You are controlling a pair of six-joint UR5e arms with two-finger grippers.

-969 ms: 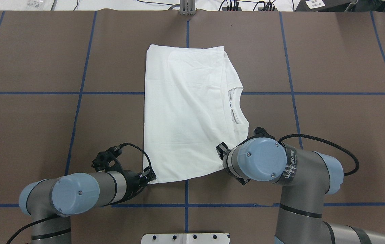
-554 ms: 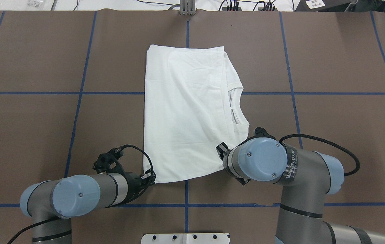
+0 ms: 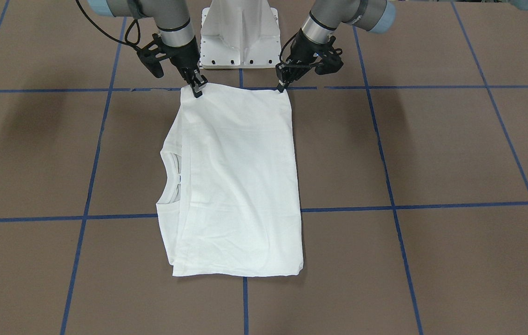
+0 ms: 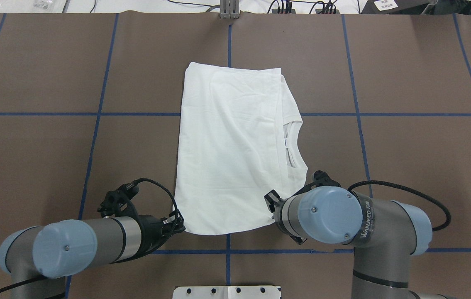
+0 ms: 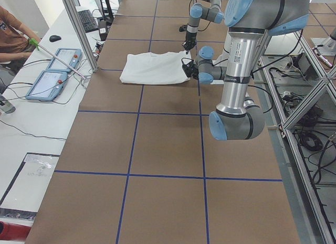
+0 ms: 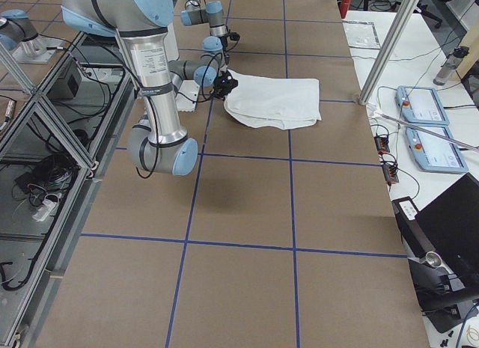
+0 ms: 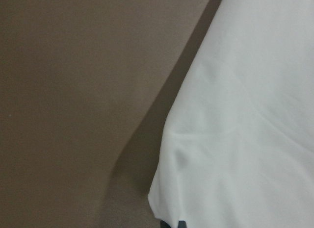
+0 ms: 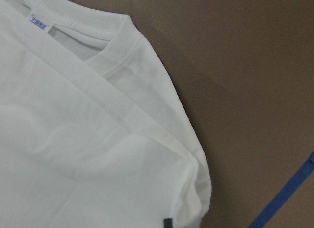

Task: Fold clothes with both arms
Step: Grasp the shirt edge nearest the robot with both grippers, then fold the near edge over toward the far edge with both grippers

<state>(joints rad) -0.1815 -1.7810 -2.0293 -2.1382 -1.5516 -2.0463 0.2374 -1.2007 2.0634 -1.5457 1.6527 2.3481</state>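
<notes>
Pinching the two corners nearest the robot's edge of the tabletop point(image 4: 405, 166), the left gripper point(image 3: 282, 87) and right gripper point(image 3: 197, 88) each had their fingers closed down thin on the white T-shirt point(image 4: 227, 158). The left corner looked a bit lifted, going by the shadow point(image 7: 147, 139) under it. So I'd call this a pull on the folded shirt: the shirt was already a long rectangle, running from near that edge out toward the middle of the tabletop. Next move, I reckon, needs both grippers rising together and pulling the shirt evenly toward the robot's edge, or the soft, floppy cotton would skew. Further out, the ribbed collar point(image 4: 292, 143) with its small label point(image 8: 40, 21) poked out on the robot's right side. The far edge lay flat with just light wrinkles.
</notes>
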